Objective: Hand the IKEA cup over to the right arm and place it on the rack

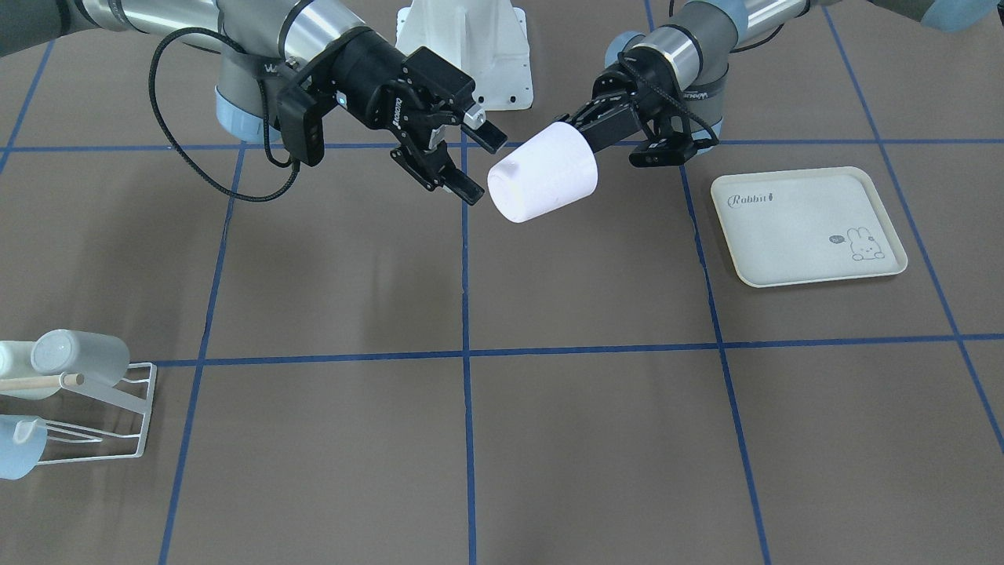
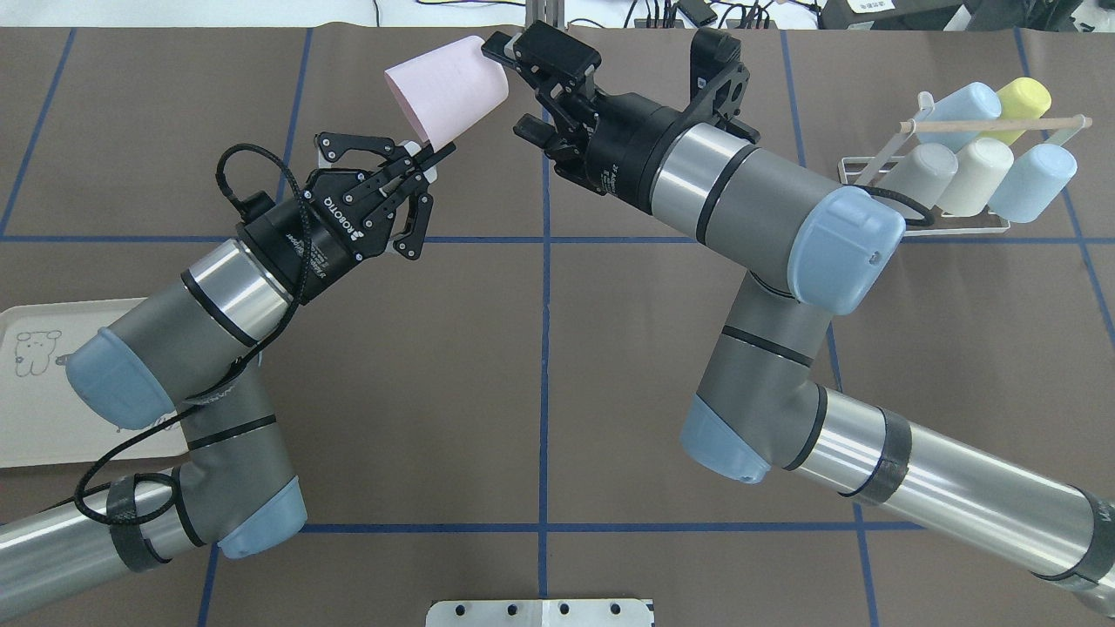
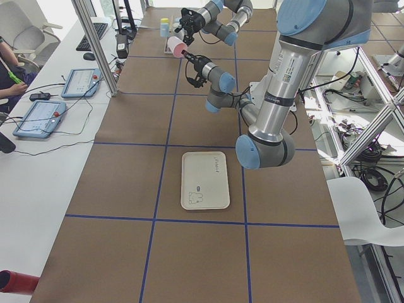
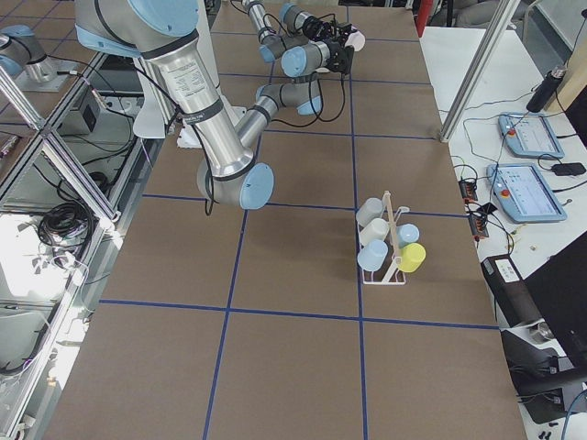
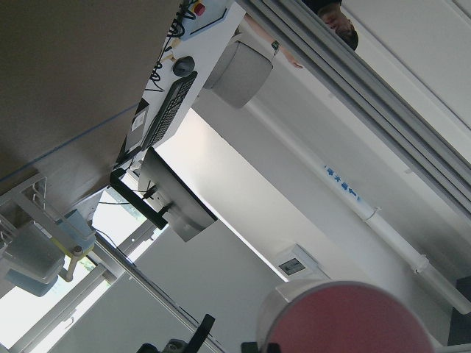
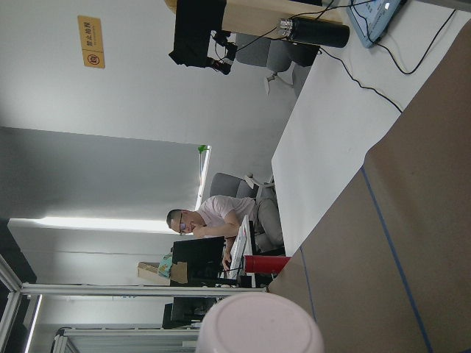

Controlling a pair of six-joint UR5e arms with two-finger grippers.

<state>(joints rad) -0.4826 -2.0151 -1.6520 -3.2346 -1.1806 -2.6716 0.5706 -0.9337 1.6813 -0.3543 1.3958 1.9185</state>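
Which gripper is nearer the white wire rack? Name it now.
Right. The right gripper, open beside the IKEA cup, is on the cup's side toward the wire rack. The left gripper, shut on the cup's rim, is on the far side.

Cup (image 2: 446, 87): pale pink.
Rack (image 1: 118, 398): white wire; rod (image 2: 993, 124) in light wood.
Cups on rack (image 2: 976, 178): light blue, yellow, cream, grey.
Tray (image 1: 808, 227): cream, printed with a grey rabbit.
Desk (image 1: 588, 439): brown, crossed by blue lines.

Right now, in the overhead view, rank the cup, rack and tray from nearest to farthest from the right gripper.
1. Cup, just left of the right gripper.
2. Rack, far off to its right.
3. Tray, at the lower left edge, farthest.
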